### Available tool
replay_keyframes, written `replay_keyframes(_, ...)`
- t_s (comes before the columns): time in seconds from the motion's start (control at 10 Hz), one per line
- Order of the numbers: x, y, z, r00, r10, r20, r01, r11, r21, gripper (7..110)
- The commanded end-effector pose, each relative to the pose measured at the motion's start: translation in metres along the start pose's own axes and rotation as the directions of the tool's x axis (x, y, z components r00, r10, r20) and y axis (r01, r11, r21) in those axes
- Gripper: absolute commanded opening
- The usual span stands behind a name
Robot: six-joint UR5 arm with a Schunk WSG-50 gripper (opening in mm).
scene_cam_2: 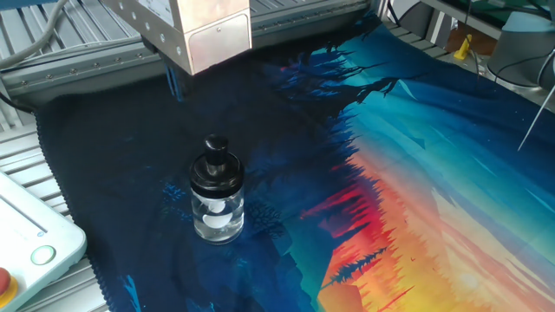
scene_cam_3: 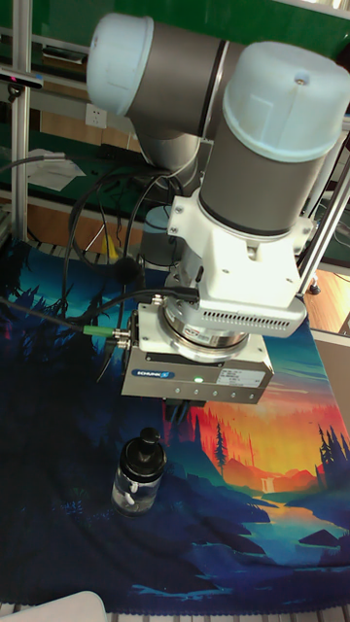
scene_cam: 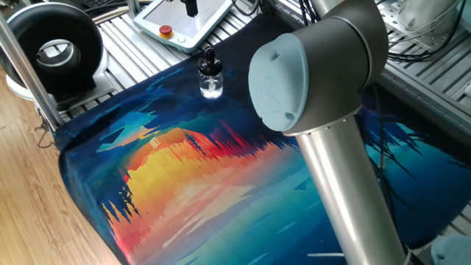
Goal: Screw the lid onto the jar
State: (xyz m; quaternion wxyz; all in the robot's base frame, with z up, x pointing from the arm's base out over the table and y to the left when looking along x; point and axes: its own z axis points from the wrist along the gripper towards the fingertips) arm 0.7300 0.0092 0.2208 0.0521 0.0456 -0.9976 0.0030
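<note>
Pincer: its fingers (scene_cam: 190,7) show only as dark tips at the frame's top edge — whether they're apart or together, I cannot tell; they hold and touch nothing.
Lid: (scene_cam_2: 216,164) black with a bulb top, seated upright on the jar's neck.
Jar: (scene_cam_2: 217,214) clear and squat, standing on the dark part of the printed cloth (scene_cam_2: 416,173) on the tabletop — at about 7 o'clock below the pincer body (scene_cam_3: 197,368) in the tall view.
</note>
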Motion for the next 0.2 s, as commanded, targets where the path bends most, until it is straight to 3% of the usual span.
replay_keyframes(0.0,-0.0027,0.0096,0.0,1.0,0.001,0.007,-0.001,0.999,-0.046,7)
replay_keyframes(0.1,-0.0034,0.009,0.0011,1.0,0.002,0.007,-0.001,0.999,-0.045,7)
